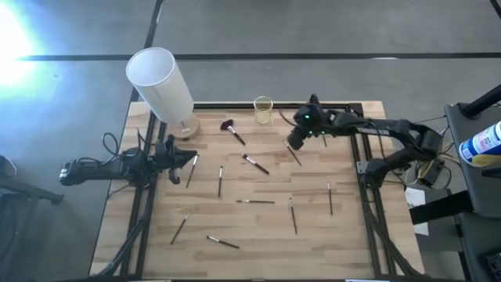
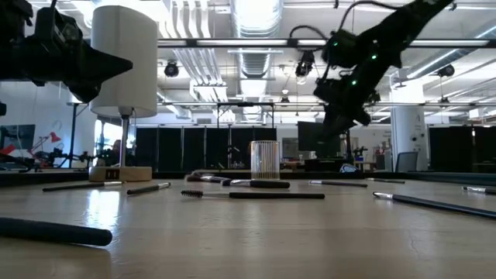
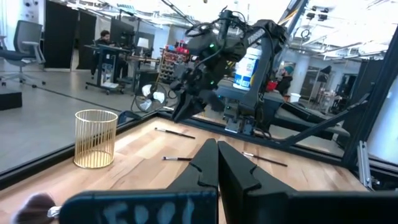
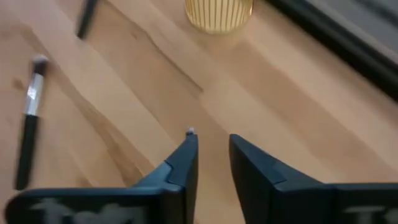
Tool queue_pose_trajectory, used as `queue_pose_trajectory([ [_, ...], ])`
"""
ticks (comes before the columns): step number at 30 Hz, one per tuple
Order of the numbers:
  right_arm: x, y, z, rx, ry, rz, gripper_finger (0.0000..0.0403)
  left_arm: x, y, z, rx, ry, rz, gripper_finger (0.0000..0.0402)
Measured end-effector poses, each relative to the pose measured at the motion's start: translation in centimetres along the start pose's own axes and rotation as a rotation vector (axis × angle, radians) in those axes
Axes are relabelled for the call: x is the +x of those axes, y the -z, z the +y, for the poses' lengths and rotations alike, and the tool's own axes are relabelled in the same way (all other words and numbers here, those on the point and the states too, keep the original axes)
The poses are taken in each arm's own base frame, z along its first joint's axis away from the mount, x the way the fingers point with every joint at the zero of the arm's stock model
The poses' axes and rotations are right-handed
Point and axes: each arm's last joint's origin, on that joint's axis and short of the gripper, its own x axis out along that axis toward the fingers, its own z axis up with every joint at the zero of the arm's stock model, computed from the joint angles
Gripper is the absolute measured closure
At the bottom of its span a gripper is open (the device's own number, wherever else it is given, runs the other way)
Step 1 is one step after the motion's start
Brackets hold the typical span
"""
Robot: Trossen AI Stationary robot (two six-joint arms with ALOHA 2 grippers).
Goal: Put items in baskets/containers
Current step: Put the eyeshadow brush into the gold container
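Observation:
Several thin dark brushes lie flat and scattered on the wooden table, among them one with a bushy head (image 1: pixel 232 130), one with a pale tip (image 1: pixel 256 164) and one just beside my right gripper (image 1: pixel 293 155). The small gold wire cup (image 1: pixel 262 110) stands upright near the far edge; it also shows in the right wrist view (image 4: pixel 219 14). My right gripper (image 4: pixel 211 149) hovers above the table, near side of the cup, open; a small pale tip (image 4: pixel 189 132) shows at one finger's end. My left gripper (image 3: pixel 217 152) is shut and empty above the table's left part (image 1: pixel 194 160).
A big white cylinder on a round base (image 1: pixel 160 82) stands at the far left corner. A dark frame (image 1: pixel 368 196) runs along the table's edges. More brushes lie toward the near edge (image 1: pixel 222 242) and the right side (image 1: pixel 329 197).

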Motion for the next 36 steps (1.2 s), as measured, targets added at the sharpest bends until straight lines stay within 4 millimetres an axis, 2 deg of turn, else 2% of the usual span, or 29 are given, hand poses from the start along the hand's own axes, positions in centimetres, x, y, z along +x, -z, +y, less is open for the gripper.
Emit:
queue_pose_trajectory([
  [6, 3.7, -1.3, 0.2, 0.027, 0.023, 0.143, 0.0273, 0.0, 0.0, 0.0, 0.010, -0.007, -0.001, 0.0401],
  [11, 6.7, -1.3, 0.0, 0.061, 0.005, 0.241, 0.0269, 0.0, 0.0, 0.0, 0.029, -0.009, -0.001, 0.0401],
  [15, 8.4, -1.0, 0.1, 0.079, -0.006, 0.297, 0.0274, 0.0, 0.0, 0.0, 0.029, -0.009, -0.001, 0.0401],
  [21, 9.1, -1.2, 0.2, 0.099, 0.000, 0.312, 0.0292, 0.0, 0.0, 0.0, 0.030, -0.014, -0.002, 0.0401],
  [32, 8.9, -0.7, 0.2, 0.091, 0.002, 0.310, 0.0385, 0.0, 0.0, 0.0, 0.024, -0.015, -0.002, 0.0401],
  [36, 8.4, -0.7, 0.4, 0.056, -0.010, 0.302, 0.0394, 0.0, 0.0, 0.0, 0.006, -0.015, -0.002, 0.0401],
])
